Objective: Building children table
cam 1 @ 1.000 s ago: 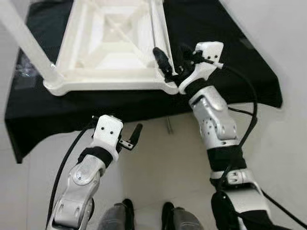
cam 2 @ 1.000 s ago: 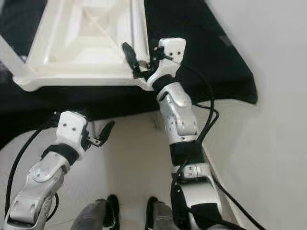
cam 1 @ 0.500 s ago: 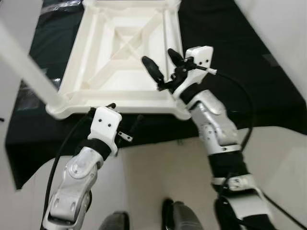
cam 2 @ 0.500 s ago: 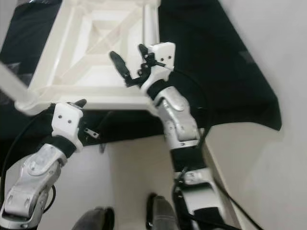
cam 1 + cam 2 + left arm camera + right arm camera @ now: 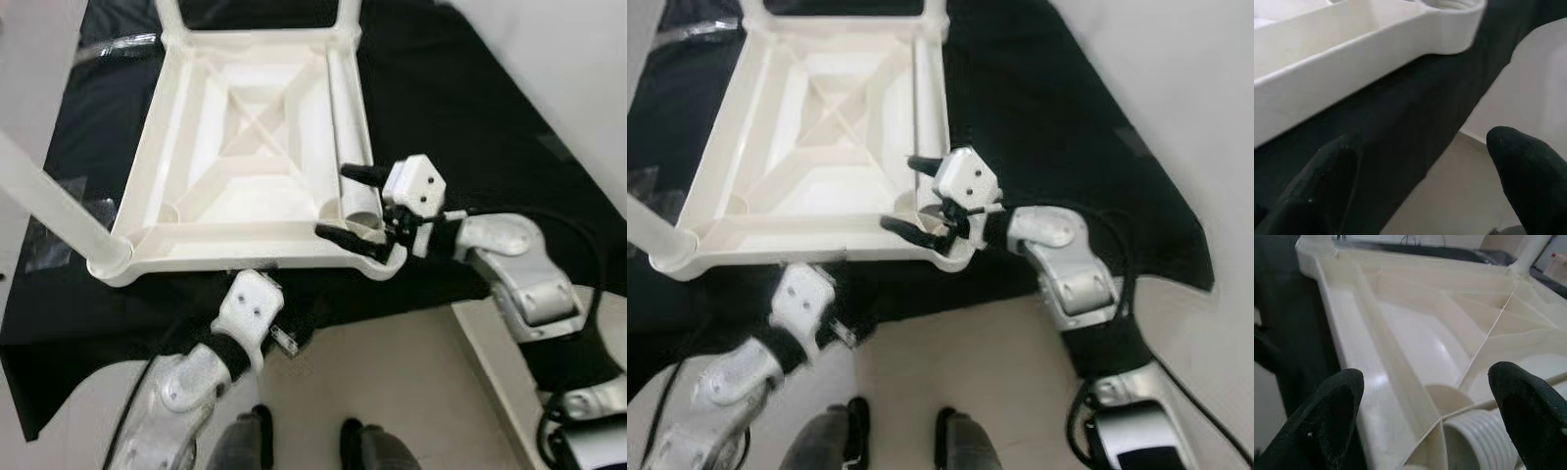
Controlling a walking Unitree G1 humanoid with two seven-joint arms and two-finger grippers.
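A white plastic table top point(image 5: 147, 235) lies upside down on a black cloth point(image 5: 460, 117). One white leg point(image 5: 49, 196) stands in its near-left corner. A loose white leg point(image 5: 348, 117) lies inside along the right rib. My right gripper point(image 5: 345, 204) is open at the near-right corner, one finger either side of that leg's end. The right wrist view shows the threaded end point(image 5: 1479, 435) between the fingertips point(image 5: 1332, 406). My left gripper point(image 5: 1420, 147) is open, low against the cloth just below the table's near edge point(image 5: 1352, 54).
White posts point(image 5: 171, 20) rise at the table's far corners. The cloth hangs over the front of the support down to a pale floor point(image 5: 392, 392), where my feet point(image 5: 255, 441) stand. A light wall point(image 5: 568, 59) runs on the right.
The camera has shifted. My right gripper has come down from above the table top to its near-right corner. My left gripper has moved forward to the cloth under the near edge.
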